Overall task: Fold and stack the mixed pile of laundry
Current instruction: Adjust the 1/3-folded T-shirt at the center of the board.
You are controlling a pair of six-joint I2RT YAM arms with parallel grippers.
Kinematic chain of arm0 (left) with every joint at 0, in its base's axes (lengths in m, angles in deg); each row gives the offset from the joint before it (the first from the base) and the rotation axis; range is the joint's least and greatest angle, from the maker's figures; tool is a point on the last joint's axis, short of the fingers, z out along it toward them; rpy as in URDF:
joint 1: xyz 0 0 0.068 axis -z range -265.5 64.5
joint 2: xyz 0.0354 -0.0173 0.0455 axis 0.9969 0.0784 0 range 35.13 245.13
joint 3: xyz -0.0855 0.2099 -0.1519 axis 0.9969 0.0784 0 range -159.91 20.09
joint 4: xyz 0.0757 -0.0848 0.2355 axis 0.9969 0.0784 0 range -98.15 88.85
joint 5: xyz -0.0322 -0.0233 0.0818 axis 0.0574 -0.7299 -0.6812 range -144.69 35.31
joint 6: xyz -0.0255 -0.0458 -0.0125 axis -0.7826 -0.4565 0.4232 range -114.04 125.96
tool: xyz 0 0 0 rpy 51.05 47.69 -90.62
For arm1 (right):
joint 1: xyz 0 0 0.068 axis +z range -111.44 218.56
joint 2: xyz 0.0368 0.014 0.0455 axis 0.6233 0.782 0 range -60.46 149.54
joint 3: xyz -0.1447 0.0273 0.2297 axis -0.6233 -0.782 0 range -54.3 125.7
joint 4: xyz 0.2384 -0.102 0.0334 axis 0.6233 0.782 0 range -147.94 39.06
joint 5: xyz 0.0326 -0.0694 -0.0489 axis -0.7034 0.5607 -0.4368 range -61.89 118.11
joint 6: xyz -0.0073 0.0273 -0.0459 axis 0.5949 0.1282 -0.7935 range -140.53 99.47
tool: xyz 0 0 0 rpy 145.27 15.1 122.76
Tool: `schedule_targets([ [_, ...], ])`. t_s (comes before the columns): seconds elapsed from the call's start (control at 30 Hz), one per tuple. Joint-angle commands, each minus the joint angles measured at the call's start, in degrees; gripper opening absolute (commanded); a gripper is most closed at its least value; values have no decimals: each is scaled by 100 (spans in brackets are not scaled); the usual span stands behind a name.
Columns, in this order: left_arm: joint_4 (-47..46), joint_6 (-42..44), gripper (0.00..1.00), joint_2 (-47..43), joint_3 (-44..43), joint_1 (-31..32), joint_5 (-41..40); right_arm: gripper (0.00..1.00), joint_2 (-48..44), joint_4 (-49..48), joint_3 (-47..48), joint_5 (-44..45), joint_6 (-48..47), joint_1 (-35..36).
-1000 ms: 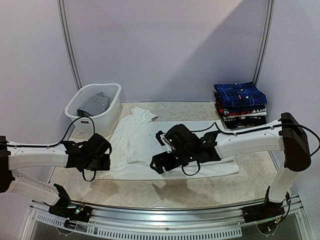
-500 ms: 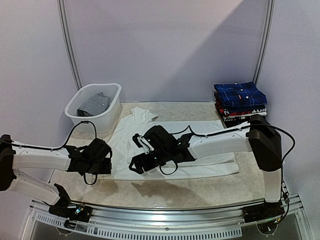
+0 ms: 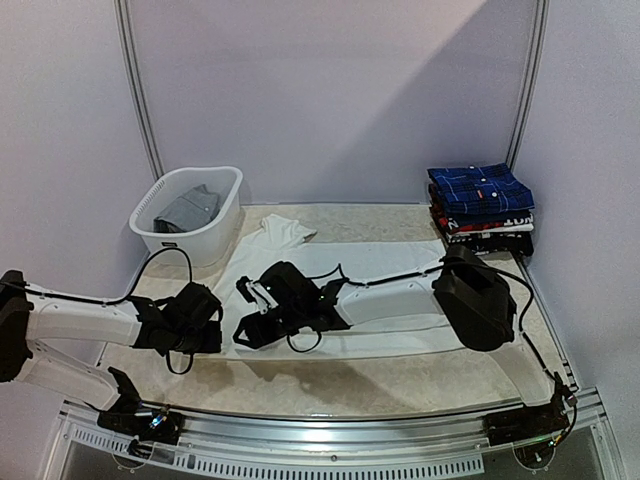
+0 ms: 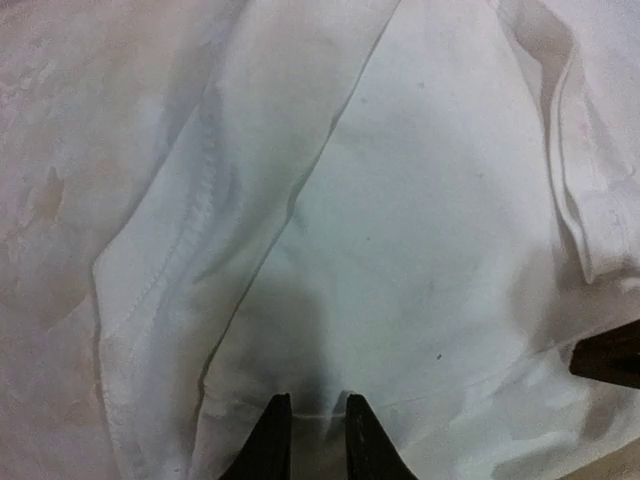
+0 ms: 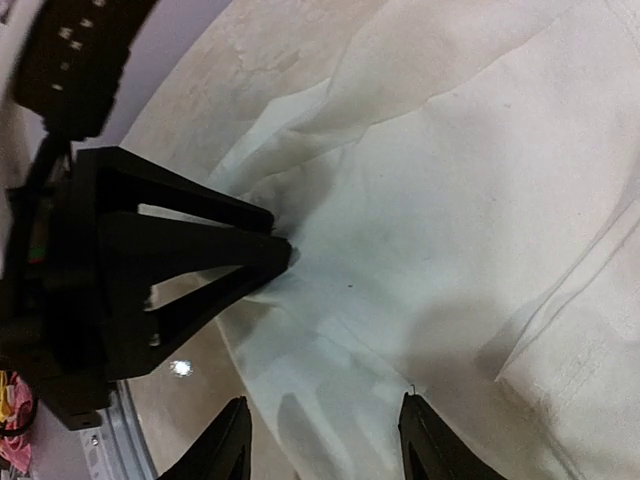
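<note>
White shirt (image 3: 395,262) lies spread on the desk (image 3: 400,380): thin, limp, light, will sag, so you take it by hem or corner. Your left hand (image 4: 308,438) is part open at its near edge; right hand (image 5: 325,445) is spread just beside, gripping nothing. Only the top view shows you the folded stack (image 3: 482,205) and the grey garment (image 3: 190,208) in the basket (image 3: 215,240); the wrist views give the seams close up

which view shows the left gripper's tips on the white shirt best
Right wrist: it sees the left gripper side-on, tips slightly apart on the white shirt. Left wrist shows only fingertips over cloth; top external hides the tips.
</note>
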Motion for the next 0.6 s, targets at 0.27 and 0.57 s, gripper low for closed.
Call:
schedule_targets([
  [0.27, -56, -57, 18, 29, 100, 63, -32, 49, 655, 558, 584, 1291, -420, 35],
  [0.57, -122, -62, 17, 159, 103, 63, -61, 49, 643, 649, 551, 2119, -709, -174],
])
